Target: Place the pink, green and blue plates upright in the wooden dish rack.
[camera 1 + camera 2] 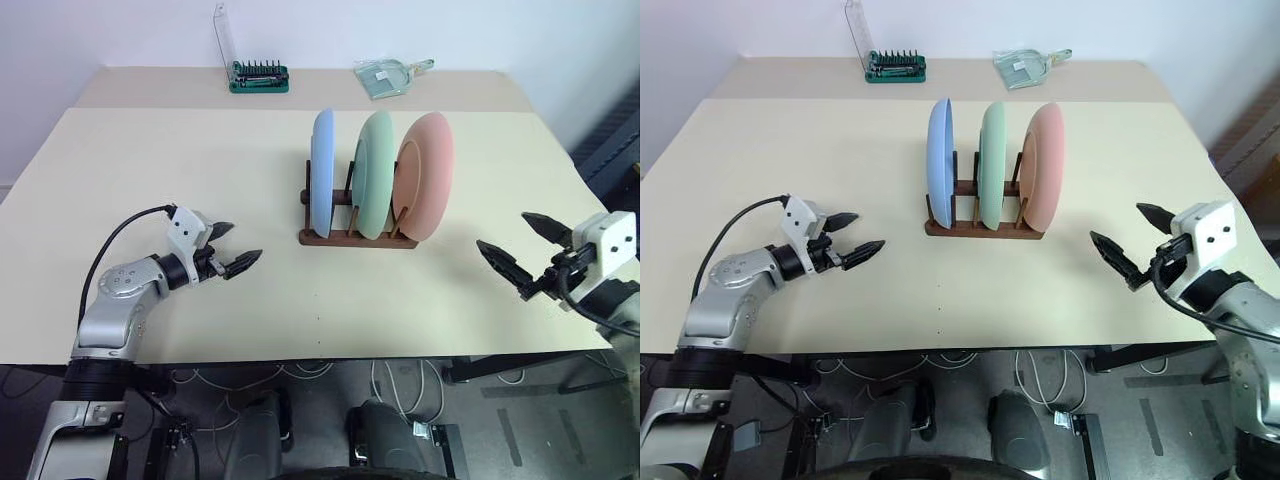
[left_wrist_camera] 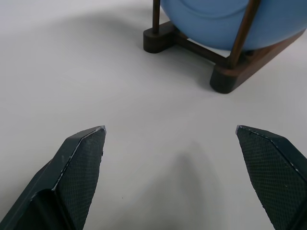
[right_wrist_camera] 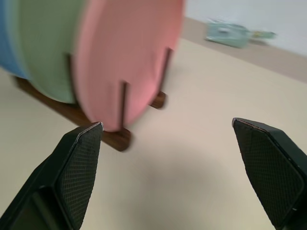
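Three plates stand upright in the wooden dish rack (image 1: 357, 232) at mid-table: the blue plate (image 1: 322, 172) on the robot's left, the green plate (image 1: 375, 172) in the middle, the pink plate (image 1: 424, 175) on the right, which seems to lean slightly (hard to judge here). The left gripper (image 1: 234, 250) and right gripper (image 1: 518, 250) are both spread and empty, well apart from the rack. Placing looks finished; best to keep both arms wide of the plates.

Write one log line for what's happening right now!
blue plate, green plate, pink plate: upright in dark wooden dish rack | left gripper: open | right gripper: open
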